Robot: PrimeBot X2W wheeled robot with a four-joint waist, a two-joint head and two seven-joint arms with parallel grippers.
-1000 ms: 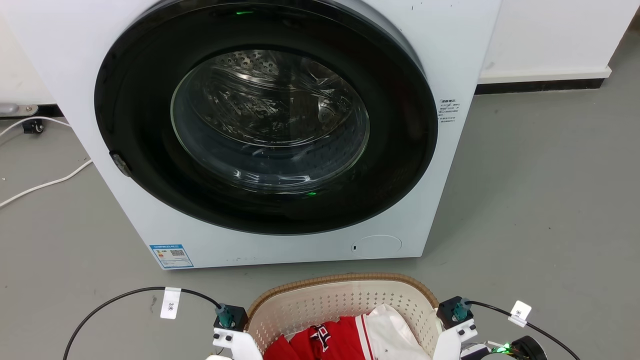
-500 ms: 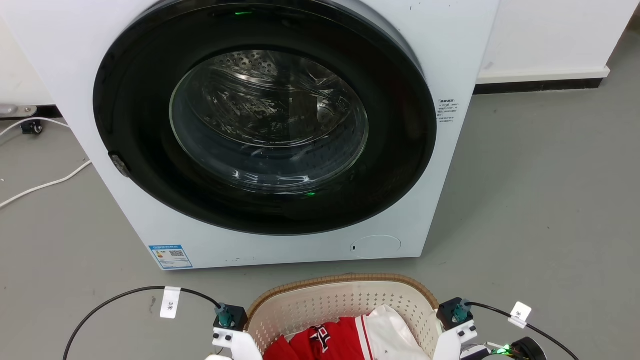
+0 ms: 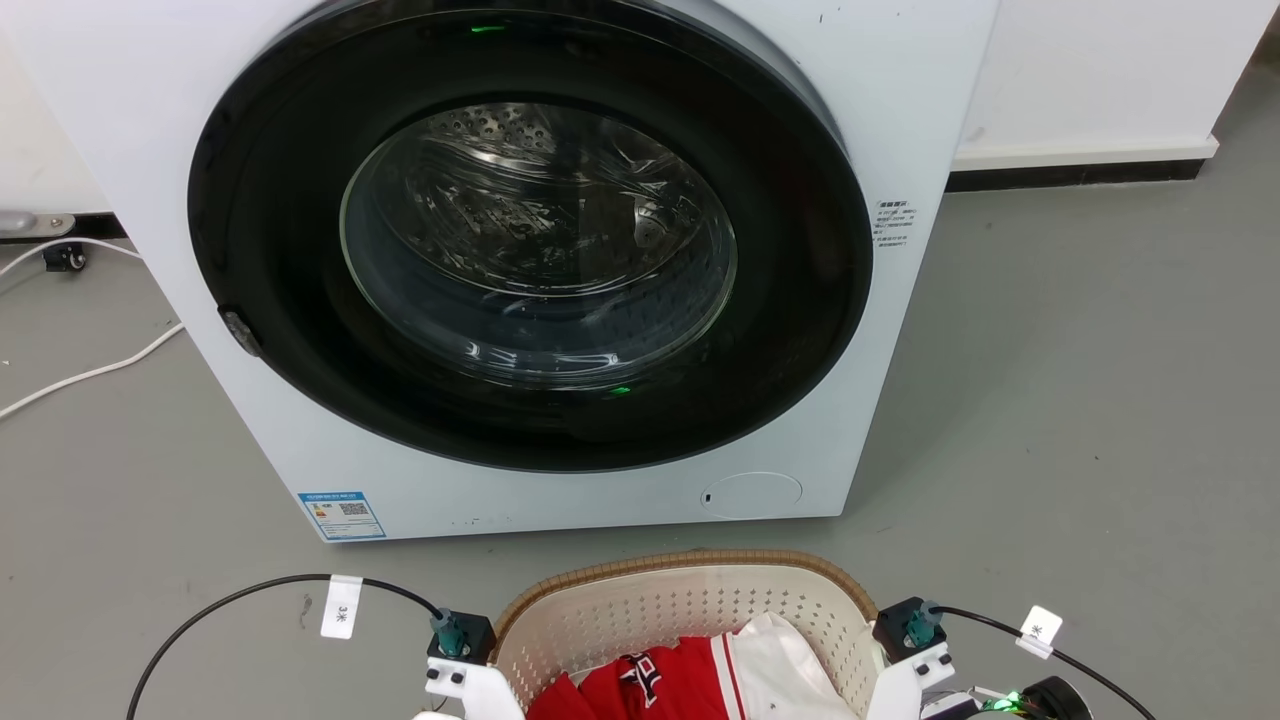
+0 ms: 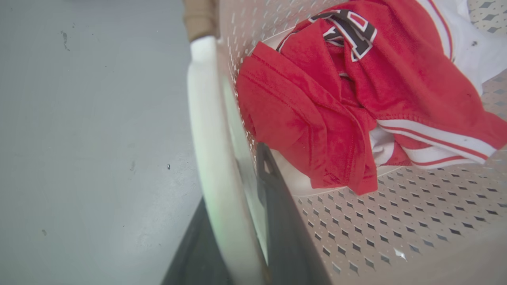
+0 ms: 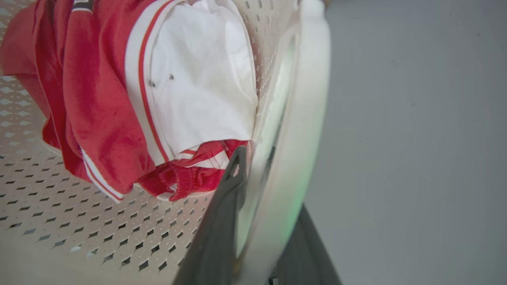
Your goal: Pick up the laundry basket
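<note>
A washing machine (image 3: 900, 120) stands on the floor (image 3: 1080, 400), with a wall (image 3: 1100, 70) behind it. In front of the machine, nearer the robot and apart from it, is the laundry basket (image 3: 680, 562), with clothes (image 3: 680, 685) heaped inside (they lie against its bottom and side walls). A cable (image 3: 90, 370) lies on the floor to the left of the machine. The left end effector (image 4: 237, 186) clasps the basket's left rim, one finger inside the wall and one outside. The right end effector (image 5: 273, 182) does likewise on the right rim.
</note>
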